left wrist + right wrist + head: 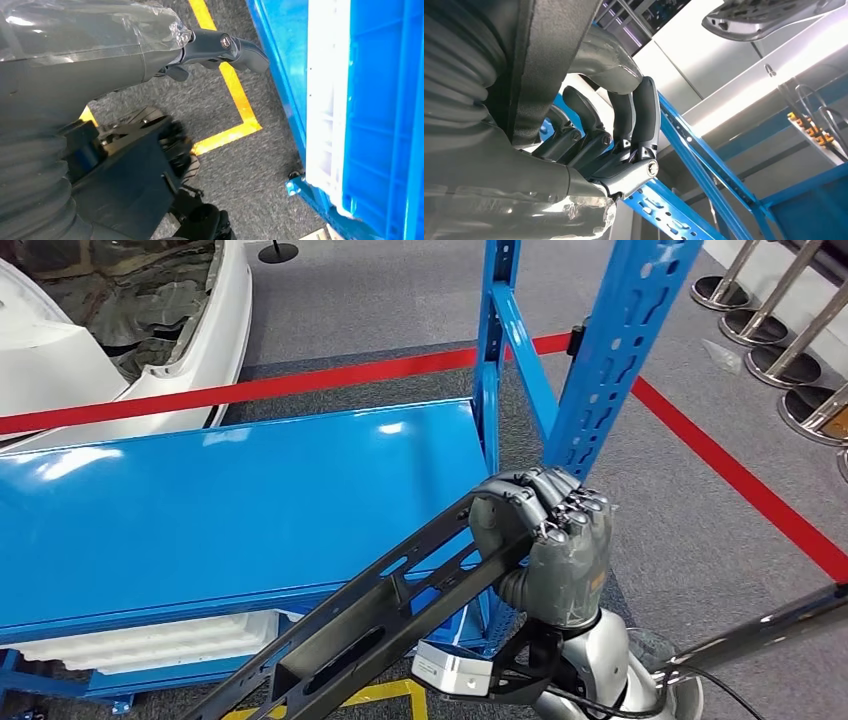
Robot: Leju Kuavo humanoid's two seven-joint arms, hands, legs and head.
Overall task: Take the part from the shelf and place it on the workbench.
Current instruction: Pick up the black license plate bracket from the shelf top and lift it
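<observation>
One hand grips the long black part tight near the blue shelf; its far end could bump that post.

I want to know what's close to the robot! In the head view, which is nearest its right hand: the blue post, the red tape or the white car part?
From the right hand, holding the black part:
1. Blue post, just behind.
2. Red tape, right, strung above floor.
3. White car part, far left.
</observation>
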